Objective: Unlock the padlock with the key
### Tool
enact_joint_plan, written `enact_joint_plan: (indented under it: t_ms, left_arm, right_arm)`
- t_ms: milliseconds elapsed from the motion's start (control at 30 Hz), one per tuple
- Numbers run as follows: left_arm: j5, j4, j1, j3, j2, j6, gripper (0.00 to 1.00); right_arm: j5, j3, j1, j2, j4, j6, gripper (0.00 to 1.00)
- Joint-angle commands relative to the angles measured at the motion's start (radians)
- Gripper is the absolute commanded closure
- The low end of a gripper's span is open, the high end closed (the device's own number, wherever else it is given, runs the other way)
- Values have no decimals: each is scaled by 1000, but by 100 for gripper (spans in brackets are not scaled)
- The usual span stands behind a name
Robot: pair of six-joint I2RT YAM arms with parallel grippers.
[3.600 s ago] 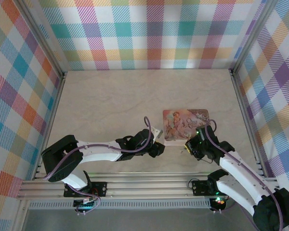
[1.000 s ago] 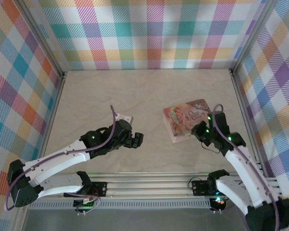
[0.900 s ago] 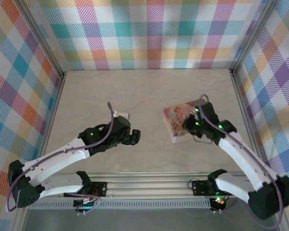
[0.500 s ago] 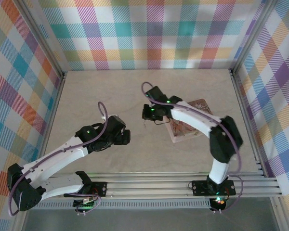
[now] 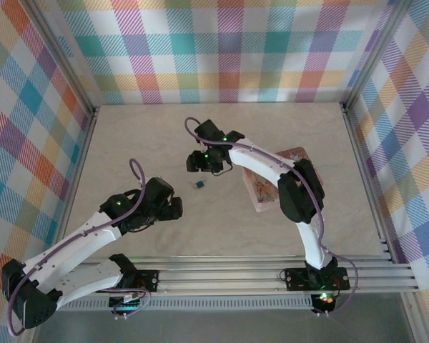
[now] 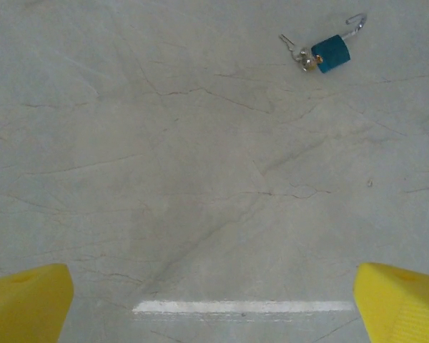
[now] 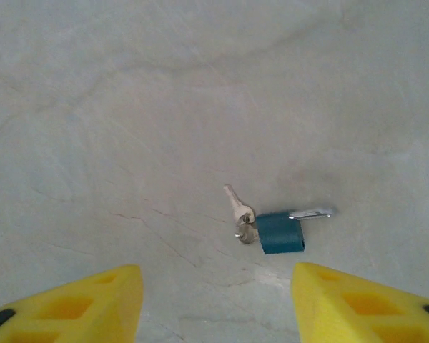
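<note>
The padlock (image 5: pixel 199 184) is a tiny blue block lying flat on the table's middle, its thin silvery shackle sticking out to one side. A small key (image 7: pixel 247 234) sits at the padlock (image 7: pixel 279 232) body's end, with a second key (image 7: pixel 236 202) on the same ring beside it. My right gripper (image 7: pixel 218 307) hovers open just above and short of it, yellow fingertips (image 7: pixel 71 304) well apart. My left gripper (image 6: pixel 214 314) is open too, with the padlock (image 6: pixel 331 53) and key (image 6: pixel 300 56) far ahead at upper right. From above, the right gripper (image 5: pixel 194 163) is behind the padlock and the left gripper (image 5: pixel 175 209) is at its near left.
The pink picture-printed box (image 5: pixel 259 193) lies right of the padlock, partly under my right arm. Metal rails and checked walls close in the table on three sides. A white stripe (image 6: pixel 243 306) shows between the fingertips in the left wrist view.
My right arm swung left from the pink box to the middle of the table. The padlock now lies free on the table. My left arm drew back toward the near left.
</note>
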Motion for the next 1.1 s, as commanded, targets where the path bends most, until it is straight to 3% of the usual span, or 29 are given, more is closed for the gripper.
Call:
enact_joint_plan:
  t_ms: [0,233,367,433,533,767,900,1067]
  left_arm:
    - [58,60,53,11,18,105,0]
    - [-35,201,95,35,20,316,0]
    - [-16,346,107,-27,-76,511,0]
    - [-38,389,136,-38,-107,606,0]
    - [-34,419,209,-54,-116,704,0]
    - [76,729,486,-282,-130,656,0]
    - [94,936,572,-421,-104,595,0]
    - [94,1101,629,-518,-86,621,0]
  right_arm:
    - [18,-5,-15,-99,-53,-98,36]
    - [100,-249,-82,-351,70,-197,1]
    - [180,-371,-136,-493,129,-202,0]
    - [221,-431,-149,-552,161,-308,0]
    - [379,-586,-179,-662,243,-476,0]
    - [469,-1023,-403,-941,577,-453,0]
    - [465,-1222,-503,-1008,754,-485,0]
    - [416,-1426,-589,-1059,1043,-511,0]
